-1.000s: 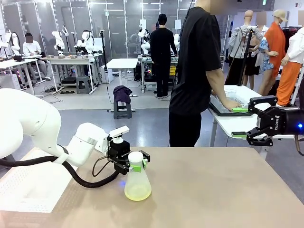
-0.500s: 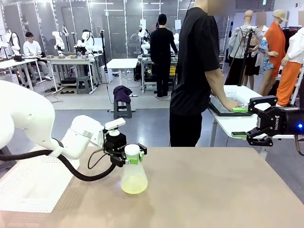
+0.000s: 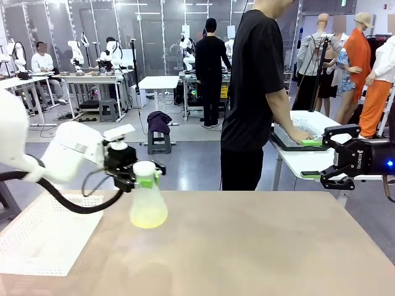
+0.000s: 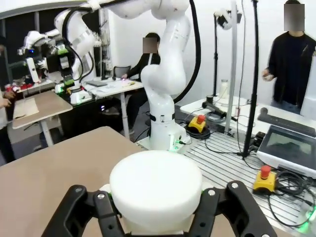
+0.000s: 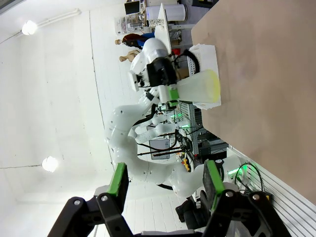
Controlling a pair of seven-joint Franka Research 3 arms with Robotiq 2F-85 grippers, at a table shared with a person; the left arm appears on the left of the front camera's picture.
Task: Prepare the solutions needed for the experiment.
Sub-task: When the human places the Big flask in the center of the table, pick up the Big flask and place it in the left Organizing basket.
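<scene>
i see my left claw (image 3: 147,174) clamped around the neck of the frosted conical flask (image 3: 148,203), which hangs below it, clear of the worktop (image 3: 259,246). the solutions (image 3: 148,217) pool pale yellow in the flask's base. my right claw (image 3: 322,159) stands open, holding nothing, well apart.

Frosted, seemingly plastic flask (image 3: 148,203) over a matt tan table (image 3: 259,246); perforated white mat (image 3: 43,237).
</scene>
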